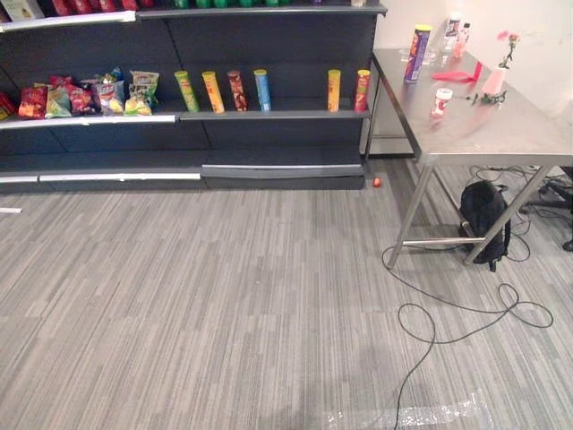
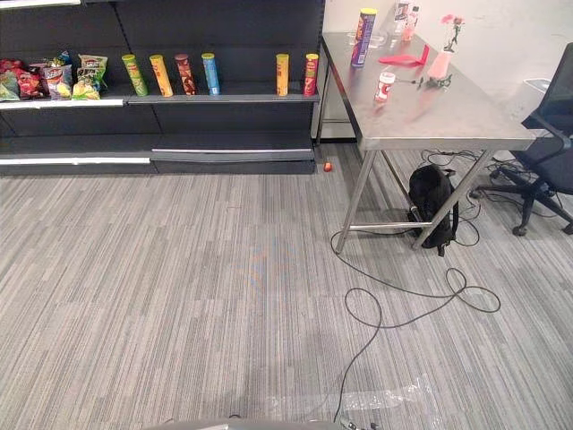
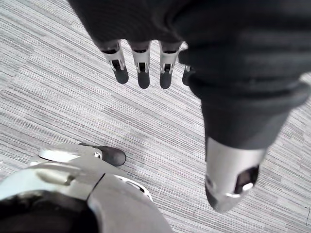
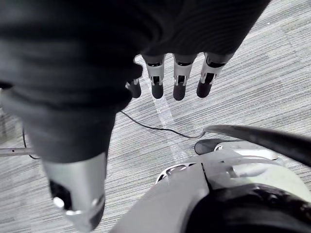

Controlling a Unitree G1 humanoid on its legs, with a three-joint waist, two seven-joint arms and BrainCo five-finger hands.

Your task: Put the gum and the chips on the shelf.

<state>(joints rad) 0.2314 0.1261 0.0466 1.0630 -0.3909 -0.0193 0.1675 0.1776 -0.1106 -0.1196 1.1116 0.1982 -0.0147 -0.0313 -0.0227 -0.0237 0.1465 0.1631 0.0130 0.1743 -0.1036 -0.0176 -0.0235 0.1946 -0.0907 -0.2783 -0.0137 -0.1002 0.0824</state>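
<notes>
Chips tube, tall and cylindrical, stands on brushed-steel table.

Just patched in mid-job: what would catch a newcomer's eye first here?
A row of colourful chip cans stands on the dark shelf, snack bags at its left end. To the right, a steel table carries a tall purple chips can and a small white gum tub. The left hand and right hand hang open over the carpet.

The steel table holds a chips can and gum tub.
</notes>
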